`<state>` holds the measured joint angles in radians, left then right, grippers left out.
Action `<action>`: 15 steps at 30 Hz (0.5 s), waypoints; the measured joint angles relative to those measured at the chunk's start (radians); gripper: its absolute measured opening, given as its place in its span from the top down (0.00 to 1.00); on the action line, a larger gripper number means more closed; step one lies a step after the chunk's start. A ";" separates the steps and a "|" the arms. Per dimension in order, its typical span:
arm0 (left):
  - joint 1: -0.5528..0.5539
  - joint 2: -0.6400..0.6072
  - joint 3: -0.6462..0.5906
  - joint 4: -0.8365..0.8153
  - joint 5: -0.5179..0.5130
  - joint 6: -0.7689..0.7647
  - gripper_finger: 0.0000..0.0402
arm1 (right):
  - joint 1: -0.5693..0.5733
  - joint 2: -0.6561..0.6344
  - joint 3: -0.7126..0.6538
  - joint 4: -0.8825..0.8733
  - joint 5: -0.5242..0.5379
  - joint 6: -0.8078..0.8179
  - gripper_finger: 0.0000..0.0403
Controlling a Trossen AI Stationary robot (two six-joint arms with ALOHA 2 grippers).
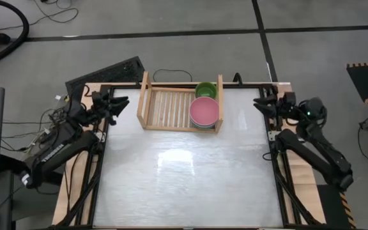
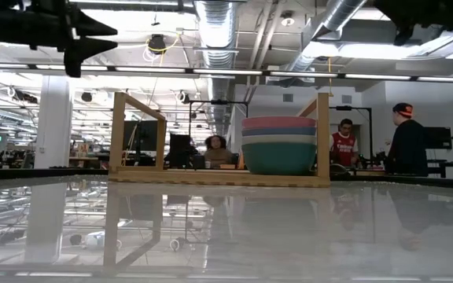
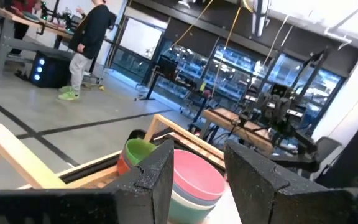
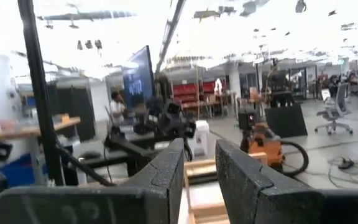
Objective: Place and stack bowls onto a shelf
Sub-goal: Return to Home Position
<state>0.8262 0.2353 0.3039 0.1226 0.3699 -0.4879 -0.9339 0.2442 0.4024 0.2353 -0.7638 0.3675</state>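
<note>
The wooden shelf (image 1: pixel 165 107) stands at the table's far edge. In its right end sits a stack of bowls with a pink bowl (image 1: pixel 204 112) on top. The low view shows pink, blue, cream and teal layers of the stack (image 2: pixel 279 149). Behind it a lime green bowl (image 1: pixel 206 90) sits on a red-orange one (image 3: pixel 123 165). My left gripper (image 1: pixel 121 104) hovers open off the shelf's left end. My right gripper (image 1: pixel 259 104) hovers open near the table's far right corner. Neither touches anything.
The white table (image 1: pixel 184 172) spreads in front of the shelf, with the shelf's left and middle slats (image 1: pixel 165 105) bare. People stand and sit in the room beyond the table (image 2: pixel 406 141). A large black panel lies off the far left corner.
</note>
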 joint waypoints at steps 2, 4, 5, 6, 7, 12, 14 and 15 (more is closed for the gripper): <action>0.000 -0.040 -0.023 -0.005 0.016 -0.014 0.69 | 0.000 -0.051 -0.033 0.015 0.007 0.037 0.70; 0.000 -0.075 -0.040 -0.026 0.027 -0.025 0.69 | 0.000 -0.106 -0.056 0.016 0.009 0.061 0.70; 0.000 -0.093 -0.050 -0.029 0.034 -0.035 0.69 | 0.001 -0.134 -0.071 0.018 0.009 0.074 0.70; 0.000 -0.110 -0.061 -0.033 0.039 -0.045 0.69 | 0.001 -0.162 -0.087 0.016 0.013 0.080 0.70; 0.000 -0.128 -0.073 -0.037 0.045 -0.051 0.69 | 0.001 -0.191 -0.103 0.007 0.027 0.085 0.70; 0.000 -0.225 -0.103 -0.107 0.093 -0.067 0.69 | 0.010 -0.236 -0.190 0.051 0.101 0.139 0.70; -0.003 -0.236 -0.106 -0.130 0.121 -0.072 0.69 | 0.023 -0.232 -0.216 0.057 0.149 0.151 0.70; -0.004 -0.232 -0.106 -0.134 0.144 -0.073 0.69 | 0.034 -0.234 -0.232 0.062 0.171 0.166 0.70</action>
<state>0.8223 0.0036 0.1978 -0.0117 0.5142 -0.5614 -0.9002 0.0098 0.1699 0.2973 -0.5928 0.5330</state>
